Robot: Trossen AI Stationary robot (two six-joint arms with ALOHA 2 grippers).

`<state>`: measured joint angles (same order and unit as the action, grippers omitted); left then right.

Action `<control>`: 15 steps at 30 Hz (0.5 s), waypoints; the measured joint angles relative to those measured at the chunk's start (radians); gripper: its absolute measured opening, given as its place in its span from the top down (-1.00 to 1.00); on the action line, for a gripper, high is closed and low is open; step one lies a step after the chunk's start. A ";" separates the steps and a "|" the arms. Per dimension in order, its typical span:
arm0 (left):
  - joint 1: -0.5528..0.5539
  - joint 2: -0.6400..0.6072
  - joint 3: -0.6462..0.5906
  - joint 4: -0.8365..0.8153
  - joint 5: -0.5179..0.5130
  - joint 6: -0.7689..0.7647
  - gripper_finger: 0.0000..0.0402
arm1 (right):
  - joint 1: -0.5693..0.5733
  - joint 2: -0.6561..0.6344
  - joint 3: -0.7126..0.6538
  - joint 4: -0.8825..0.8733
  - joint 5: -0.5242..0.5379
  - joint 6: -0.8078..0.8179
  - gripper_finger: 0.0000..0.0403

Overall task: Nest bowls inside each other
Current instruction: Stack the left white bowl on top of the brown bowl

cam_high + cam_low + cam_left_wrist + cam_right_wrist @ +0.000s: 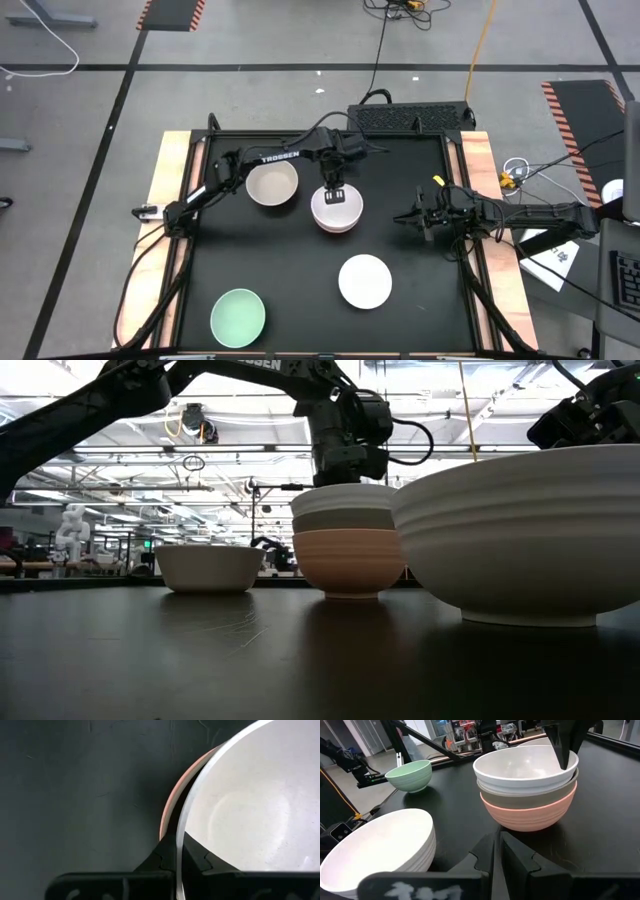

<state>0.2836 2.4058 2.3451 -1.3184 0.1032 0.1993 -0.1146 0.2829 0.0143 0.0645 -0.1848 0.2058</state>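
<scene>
Atop the ribbed three-bowl stack (336, 210) — left gripper (334, 194) pinches the white bowl's (525, 765) smooth rim

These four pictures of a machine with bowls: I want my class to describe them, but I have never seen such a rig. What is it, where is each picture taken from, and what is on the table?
It is a robot with two dark arms at a black table. Each arm ends in jaws.

One picture looks straight down from above. One looks level across the table top. The other two come from cameras on each arm's wrist.

On the table stands a stack of bowls: a salmon-orange bowl at the bottom, a grey-brown one in it, and a white bowl on top. Apart from the stack stand a beige bowl, a second white bowl and a mint green bowl.

The left gripper is at the stack, its jaws closed on the top white bowl's rim. The right gripper waits beside the stack, jaws shut and holding nothing.
</scene>
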 joint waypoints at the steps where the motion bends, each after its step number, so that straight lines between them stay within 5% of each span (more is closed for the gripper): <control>1: -0.001 0.000 0.000 0.002 0.000 0.000 0.99 | 0.000 0.000 0.000 -0.001 0.000 0.000 0.87; 15: -0.006 0.001 0.000 0.010 0.003 0.000 0.98 | 0.000 0.000 0.000 -0.005 0.000 0.010 0.87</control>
<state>0.2780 2.4065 2.3447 -1.3079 0.1067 0.1993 -0.1146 0.2829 0.0139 0.0597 -0.1844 0.2161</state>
